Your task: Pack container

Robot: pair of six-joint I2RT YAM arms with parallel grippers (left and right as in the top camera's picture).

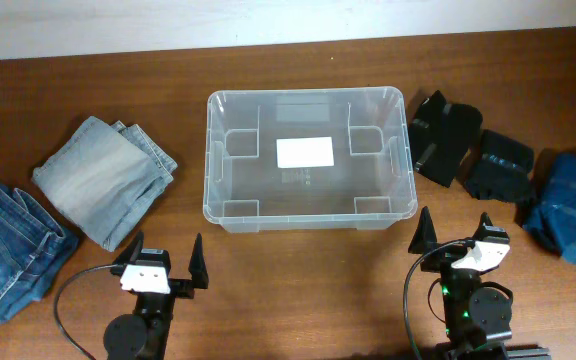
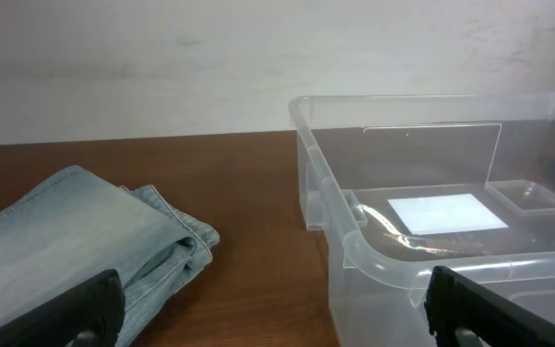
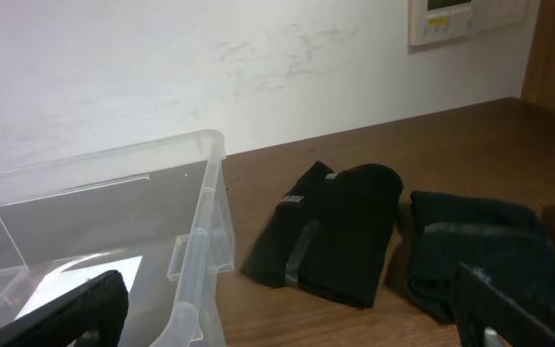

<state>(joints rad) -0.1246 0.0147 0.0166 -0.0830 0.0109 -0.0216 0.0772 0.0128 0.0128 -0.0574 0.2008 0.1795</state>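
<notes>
My left tool [image 1: 166,258] and right tool [image 1: 455,232], both released, sit at the near edge of the tabletop [image 1: 298,290]. The container [image 1: 305,93] stands upright near the far edge's middle.

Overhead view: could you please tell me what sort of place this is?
Probably an indoor lab or office room with a packing bench: a brown wooden table against a plain white wall, a pale wall-mounted control panel, and folded light-blue denim jeans beside a clear rectangular plastic bin.

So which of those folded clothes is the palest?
The light-blue jeans just left of the container. The far-left jeans and far-right denim are darker blue; the two black garments darker still.
</notes>
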